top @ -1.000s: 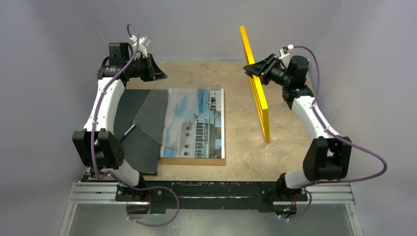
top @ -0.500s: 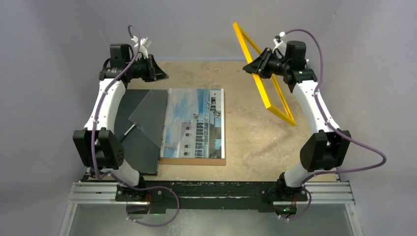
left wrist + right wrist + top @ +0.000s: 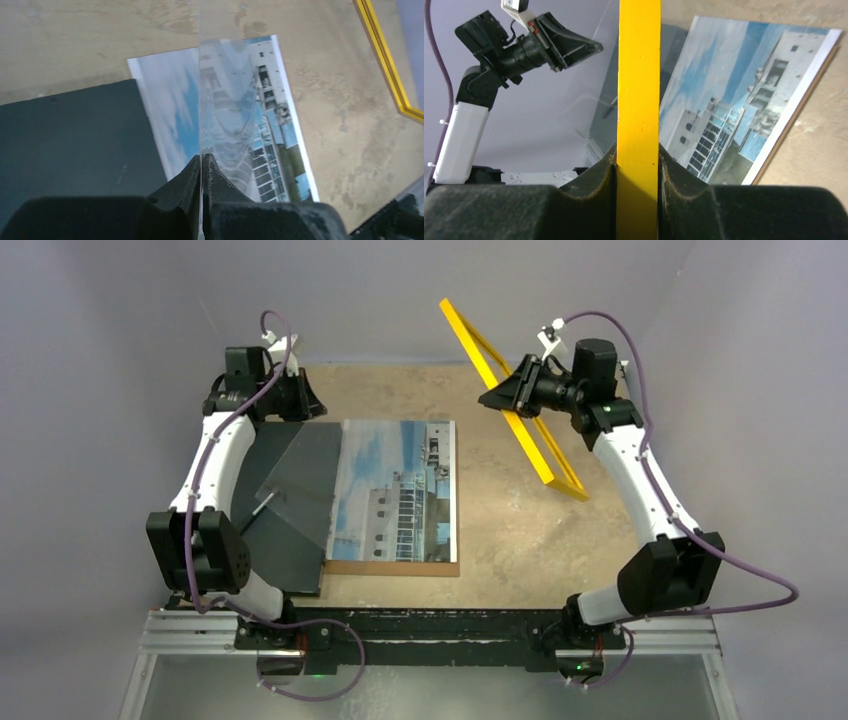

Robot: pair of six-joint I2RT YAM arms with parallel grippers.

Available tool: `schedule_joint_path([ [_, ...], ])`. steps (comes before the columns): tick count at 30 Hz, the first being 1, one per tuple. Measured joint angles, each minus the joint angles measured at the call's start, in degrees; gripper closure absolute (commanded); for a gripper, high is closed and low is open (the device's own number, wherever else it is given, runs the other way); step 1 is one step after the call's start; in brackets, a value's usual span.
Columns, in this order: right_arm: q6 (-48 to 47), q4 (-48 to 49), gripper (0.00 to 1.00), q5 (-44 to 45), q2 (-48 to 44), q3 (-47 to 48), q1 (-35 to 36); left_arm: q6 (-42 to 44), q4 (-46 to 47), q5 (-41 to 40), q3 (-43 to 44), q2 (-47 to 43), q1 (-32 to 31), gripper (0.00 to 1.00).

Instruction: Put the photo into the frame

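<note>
R gripper clamped on one rail of the frame, which hangs tilted in the air over the surface's far-right part. L gripper pinched shut on clear pane. Photo lies flat on brown board, mid-surface, toward near edge.

My bench is a mottled tan surface. On my left a black flat board lies on it. Just beside that, mid-bench, a brown backing board lies flat, with the photo face up on top.
</note>
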Motion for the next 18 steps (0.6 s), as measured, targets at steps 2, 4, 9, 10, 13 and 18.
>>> schedule_joint_path([
  [2,0.63,1.40,1.00,-0.52,-0.33,-2.21,1.20,1.33,0.31,-2.62,-0.96,-1.05,0.35,0.99],
  [4,1.27,2.12,1.00,-1.09,-0.33,-4.09,2.54,2.78,1.16,-5.03,-2.12,-2.12,0.61,0.99],
  [9,2.58,1.97,1.00,-1.18,0.39,-5.46,5.79,6.21,3.26,-10.03,-5.22,-2.78,0.90,0.91],
  [10,2.58,2.10,1.00,-1.20,0.42,-5.46,6.23,6.88,3.43,-10.86,-5.88,-2.78,1.09,0.90],
  [13,2.38,2.32,1.00,-1.18,0.63,-5.42,7.04,8.48,3.87,-13.09,-7.43,-2.71,1.97,0.89],
  [18,2.34,2.32,1.00,-1.05,1.81,-5.42,8.31,10.78,6.01,-16.46,-9.73,-2.36,4.17,0.89],
])
